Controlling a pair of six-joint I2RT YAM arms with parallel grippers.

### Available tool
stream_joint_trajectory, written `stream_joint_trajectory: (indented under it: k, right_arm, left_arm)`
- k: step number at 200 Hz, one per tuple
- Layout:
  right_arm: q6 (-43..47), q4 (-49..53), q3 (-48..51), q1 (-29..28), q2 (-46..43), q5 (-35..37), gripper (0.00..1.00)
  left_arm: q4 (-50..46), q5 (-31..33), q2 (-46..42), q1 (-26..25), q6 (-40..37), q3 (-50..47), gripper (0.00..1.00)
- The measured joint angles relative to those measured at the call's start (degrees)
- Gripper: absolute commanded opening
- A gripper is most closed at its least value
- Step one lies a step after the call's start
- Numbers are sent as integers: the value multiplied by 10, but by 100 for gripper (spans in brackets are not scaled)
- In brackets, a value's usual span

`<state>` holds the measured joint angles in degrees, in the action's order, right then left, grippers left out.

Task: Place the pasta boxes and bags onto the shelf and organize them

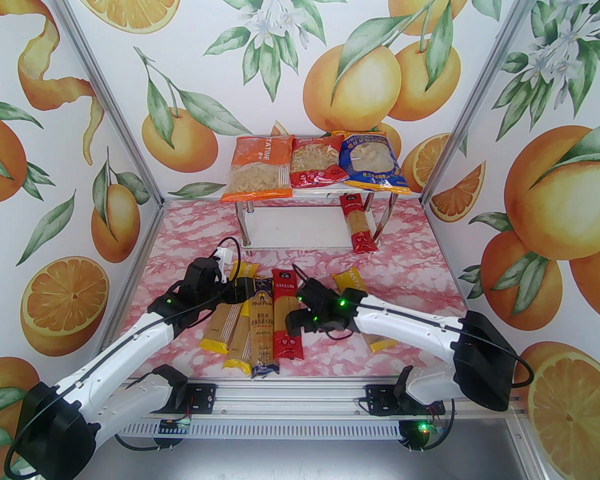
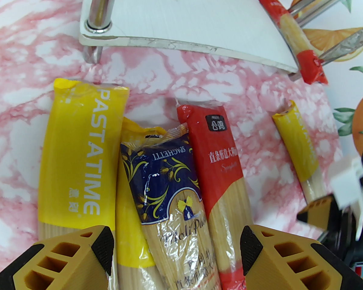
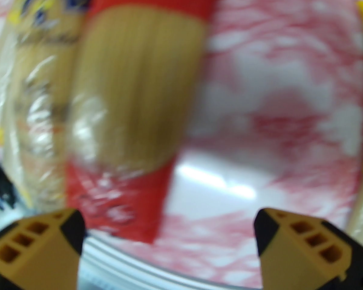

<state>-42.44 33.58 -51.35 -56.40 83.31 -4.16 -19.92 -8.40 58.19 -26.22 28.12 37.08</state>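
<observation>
Nearest, bottom edge of left wrist view: left gripper [image 2: 177, 252], jaws parted, nothing grasped, poised over dark blue pack [image 2: 166, 192] and inner edge of red pack [image 2: 220, 174]. Bottom edge of right wrist view: right gripper [image 3: 169, 231], jaws spread wide, red pack's end and table between them, nothing grasped. View blurred, little else legible.

Risks, as judged:
- Blue and red packs touching side by side, so closing here apt to catch both: double pick or dragged neighbour.
- Dark blue pack lying partly over narrow yellow pack [image 2: 130, 237]. Lifting likely to shift that one and the wide yellow pack [image 2: 75, 162] beside it.
- Slick film, long shape: grip near one end apt to tilt or slip.
- Both arms crowded over the same row at lower centre of top view. Contact between them possible.
- Third yellow pack [image 2: 299, 143] partly under the right arm. Easy to knock.

Containers:
- Shelf [image 1: 290, 223], upper centre of top view. Upper board full across: orange bag [image 1: 258, 168], red bag [image 1: 316, 165], blue bag [image 1: 370, 160] side by side, the orange one overhanging the front left corner.
- Lower board: second red pack [image 1: 358, 223] at right end, slanted, near end past the front edge. Room to its left. Slant likely to cost space, and a nudge off possible during the next placement.
- Five long packs on table, not yet shelved.
</observation>
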Motion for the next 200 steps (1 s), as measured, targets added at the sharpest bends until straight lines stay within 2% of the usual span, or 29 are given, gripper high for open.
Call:
stream_joint_trajectory:
  k: [101, 178, 200]
  right_arm:
    - [-48, -33, -51, -37, 126, -26, 100]
    - [-60, -16, -58, -39, 150, -18, 100]
    - [-60, -16, -57, -39, 150, -18, 94]
  left_arm:
    - [-1, -1, -31, 1, 0, -6, 74]
    - [-1, -1, -31, 3, 0, -11, 74]
    - [0, -1, -31, 3, 0, -14, 74]
